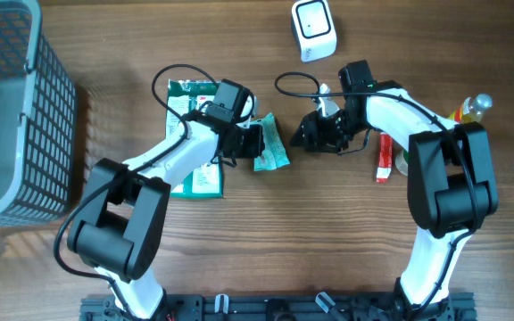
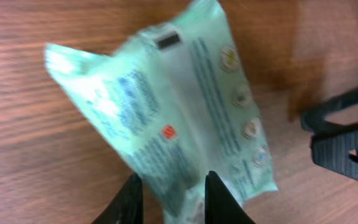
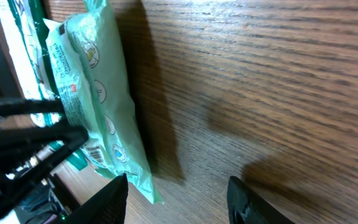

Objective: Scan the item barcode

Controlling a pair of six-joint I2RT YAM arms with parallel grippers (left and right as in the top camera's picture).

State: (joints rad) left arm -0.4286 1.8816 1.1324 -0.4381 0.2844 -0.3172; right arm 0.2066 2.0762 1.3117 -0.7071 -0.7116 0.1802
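While the left hand [image 2: 174, 200] narrowly straddles the wipes packet [image 2: 179, 106], grip unclear, print up for scanning, the right hand [image 3: 178, 196] gapes empty.

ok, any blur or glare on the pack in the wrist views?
Left wrist: green pack motion-blurred, print unreadable, pale sheen down its middle. Right wrist: pack sharper, top-left background blown out, table grain crisp. Overhead: sharp, evenly lit.

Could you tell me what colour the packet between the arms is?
Packet: mint green, best in left wrist view.
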